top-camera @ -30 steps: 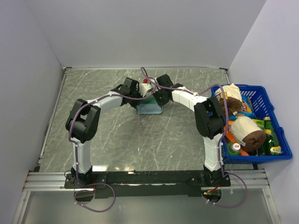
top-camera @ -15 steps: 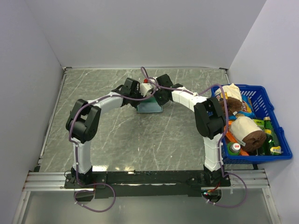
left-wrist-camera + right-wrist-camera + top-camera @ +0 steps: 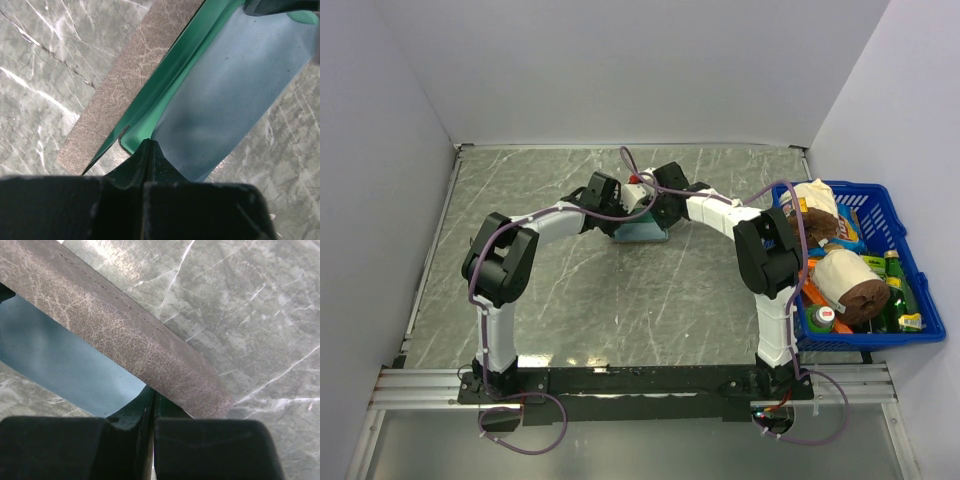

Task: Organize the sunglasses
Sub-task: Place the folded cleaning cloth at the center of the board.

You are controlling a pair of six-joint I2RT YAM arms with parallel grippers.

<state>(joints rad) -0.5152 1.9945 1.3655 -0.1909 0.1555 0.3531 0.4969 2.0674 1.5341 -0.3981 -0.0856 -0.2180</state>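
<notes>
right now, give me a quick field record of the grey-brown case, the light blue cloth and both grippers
case: grey-brown textured rectangular case, open, green lining showing, on the grey marble table
cloth: light blue cloth, lying over the lining
left gripper: shut, tips at the lining's near edge
right gripper: shut, tips at the case's outer edge
sunglasses: not visible in any view

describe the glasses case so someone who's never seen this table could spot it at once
On the grey marbled table, look at the middle, toward the back wall. The case lies there, a long flat box with a worn grey-brown outside and a bright green lining; the light blue cloth against it is plain and smooth.
</notes>
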